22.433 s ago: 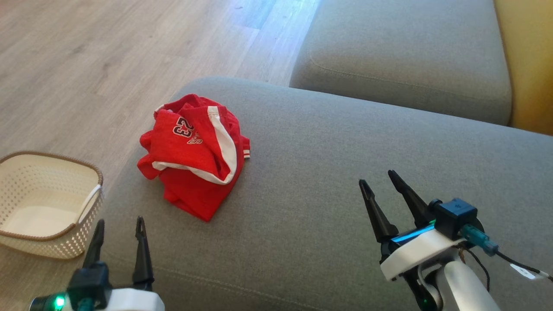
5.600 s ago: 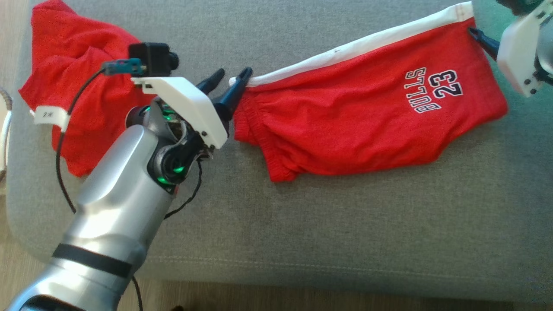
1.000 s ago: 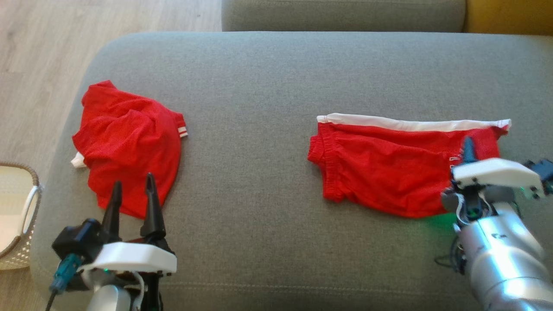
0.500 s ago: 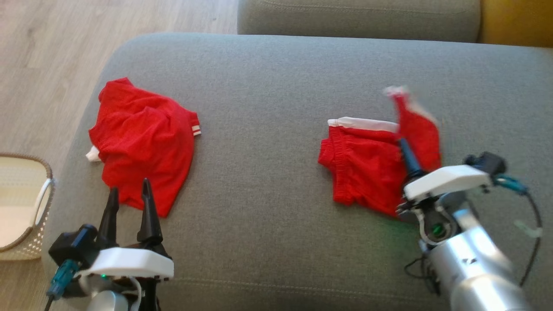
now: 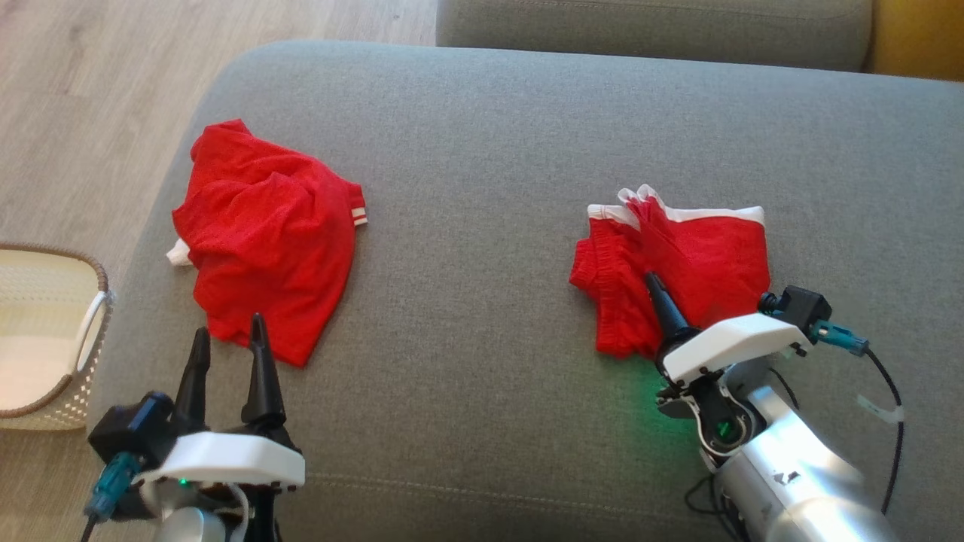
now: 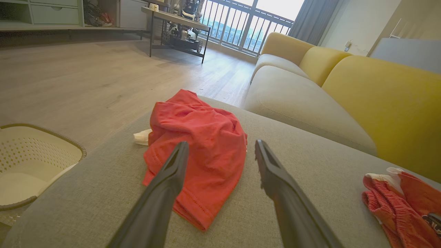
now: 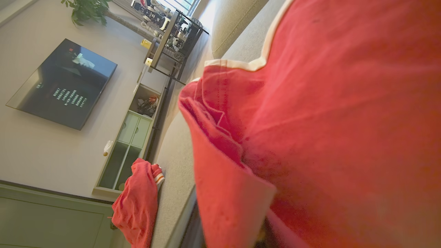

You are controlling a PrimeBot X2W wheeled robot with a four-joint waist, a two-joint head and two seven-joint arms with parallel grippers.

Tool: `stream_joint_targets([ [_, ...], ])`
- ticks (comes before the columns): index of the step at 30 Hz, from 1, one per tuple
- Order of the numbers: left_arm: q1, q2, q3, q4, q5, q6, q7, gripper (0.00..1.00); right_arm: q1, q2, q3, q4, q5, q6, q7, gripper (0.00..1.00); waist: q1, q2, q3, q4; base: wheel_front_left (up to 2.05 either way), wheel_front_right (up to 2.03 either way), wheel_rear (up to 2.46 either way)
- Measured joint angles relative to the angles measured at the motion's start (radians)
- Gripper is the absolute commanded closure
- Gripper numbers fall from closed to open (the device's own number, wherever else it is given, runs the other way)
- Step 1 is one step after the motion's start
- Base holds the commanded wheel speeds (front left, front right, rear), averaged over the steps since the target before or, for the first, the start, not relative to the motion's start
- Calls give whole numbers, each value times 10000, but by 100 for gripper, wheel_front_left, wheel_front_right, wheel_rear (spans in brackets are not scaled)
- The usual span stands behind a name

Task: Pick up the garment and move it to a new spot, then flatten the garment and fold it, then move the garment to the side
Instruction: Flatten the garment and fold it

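Folding is the step in hand, we judge: our right gripper is clamped tight on a pinch of the shorts, which lie right of centre on the sofa, one end doubled over the other with the white trim along the far edge. We hold the cloth low against the sofa so that the top layer lands flat rather than bunching; the right wrist view shows red fabric draped close over the gripper. Our left gripper hangs with jaws wide apart and nothing between them, just short of the crumpled shirt, out of the fold's way. The basket stands on the floor off the sofa's left end, well apart from the shorts.
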Motion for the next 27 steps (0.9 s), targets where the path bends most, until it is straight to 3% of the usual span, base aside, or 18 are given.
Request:
stream_joint_targets([
  [9,1,0,-10,33,0,0,0,0,0,2,798,-748,606,0,-146,0,-1,0,-49,-27,0,0,0],
  [18,-12,0,-134,73,-2,13,0,0,-78,0,1526,198,579,0,426,0,0,0,72,-127,0,0,0],
  [24,-12,0,-119,-50,-4,40,0,0,-121,-79,1618,-228,408,0,-150,0,0,0,-106,-503,0,0,0],
  [27,-10,0,-104,-291,-21,42,0,0,-123,-424,1530,-798,31,0,-458,0,0,0,-274,-744,0,0,0],
])
